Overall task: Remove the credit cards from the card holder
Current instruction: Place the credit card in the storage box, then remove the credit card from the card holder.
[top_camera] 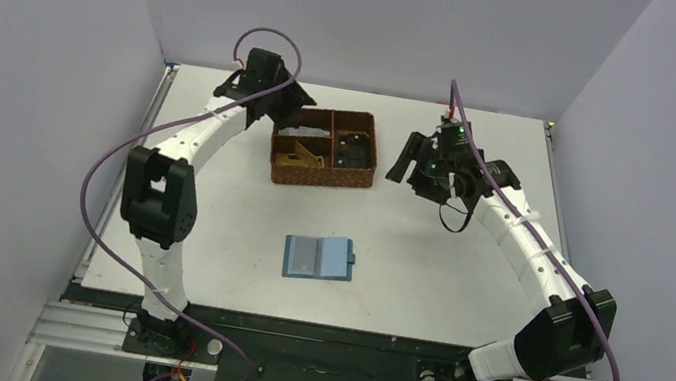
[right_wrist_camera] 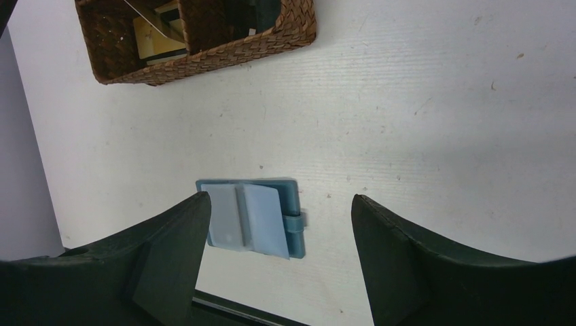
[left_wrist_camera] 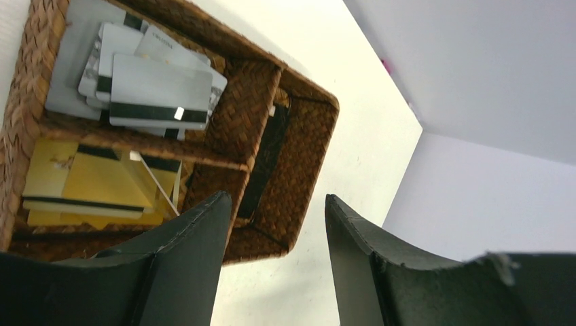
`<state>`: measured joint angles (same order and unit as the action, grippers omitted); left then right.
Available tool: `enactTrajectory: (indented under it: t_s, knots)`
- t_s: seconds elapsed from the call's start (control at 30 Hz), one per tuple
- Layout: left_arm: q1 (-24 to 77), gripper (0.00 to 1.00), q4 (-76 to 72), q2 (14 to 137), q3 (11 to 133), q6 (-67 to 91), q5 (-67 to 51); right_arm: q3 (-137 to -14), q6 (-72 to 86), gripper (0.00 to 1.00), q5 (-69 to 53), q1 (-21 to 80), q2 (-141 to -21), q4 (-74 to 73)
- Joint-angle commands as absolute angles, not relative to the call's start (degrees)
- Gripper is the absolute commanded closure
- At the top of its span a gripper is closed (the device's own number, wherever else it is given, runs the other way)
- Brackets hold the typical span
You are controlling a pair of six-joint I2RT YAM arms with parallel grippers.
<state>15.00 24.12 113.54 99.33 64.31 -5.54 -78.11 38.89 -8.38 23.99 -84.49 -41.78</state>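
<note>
my left claw hangs over the left end of the woven basket, its fingers spread with nothing between them. my right claw sits off the basket's right side, also parted and empty. inside the basket, gold cards lie in the left near compartment and silver cards in the left far one. the card holder lies opened flat on the table, well apart from the basket on its near side. i cannot tell whether its pockets hold any cards.
</note>
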Motion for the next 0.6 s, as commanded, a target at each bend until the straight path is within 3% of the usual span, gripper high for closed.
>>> enactTrajectory:
  t_s: [0.0,0.57]
  knots:
    - [16.6,0.49,24.8,106.2,95.0,61.2,-5.5,-76.3,39.8,0.28,-7.7,24.2,-80.7,-41.3]
    - [24.3,0.48,27.3,84.1,72.8,51.4,-5.5,-64.7,44.7,0.28,0.5,32.5,-72.3,-33.4]
